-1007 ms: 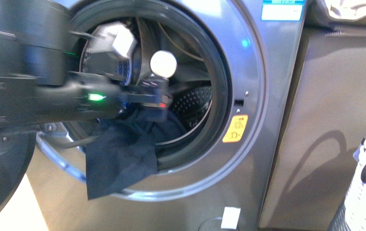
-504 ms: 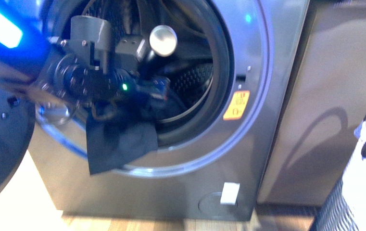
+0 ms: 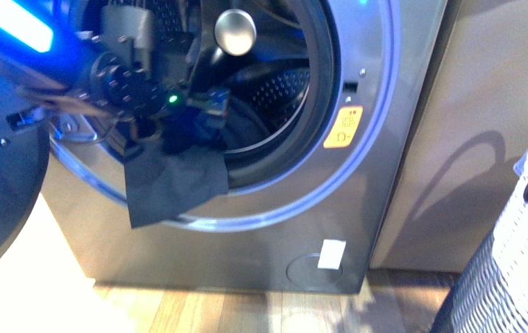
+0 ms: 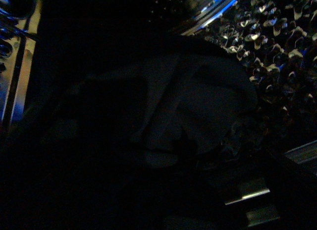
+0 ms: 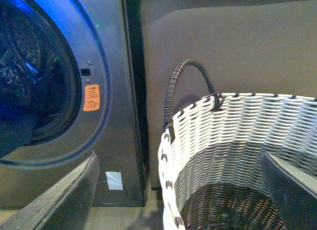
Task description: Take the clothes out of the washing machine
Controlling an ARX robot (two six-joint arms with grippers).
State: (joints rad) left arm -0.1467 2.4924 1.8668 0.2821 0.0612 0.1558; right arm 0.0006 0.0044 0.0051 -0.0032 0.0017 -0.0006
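Clothes (image 3: 174, 184) hang dark and floppy over the bottom rim of the washing machine (image 3: 358, 208) door hole. The left tool (image 3: 209, 109) is just above them in the hole. I cannot tell if it is pinching them. Its own dim camera shows the cloth bunched against the holey drum (image 4: 277, 36). Only the right wrist view shows the right tool (image 5: 178, 155), fingers wide apart, facing the woven basket (image 5: 237, 126).

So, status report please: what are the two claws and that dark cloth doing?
Left gripper at drum mouth, at the clothes, grip unclear. Right gripper open, over basket. Clothes draped over rim of washing machine, half out. Nothing blocking.
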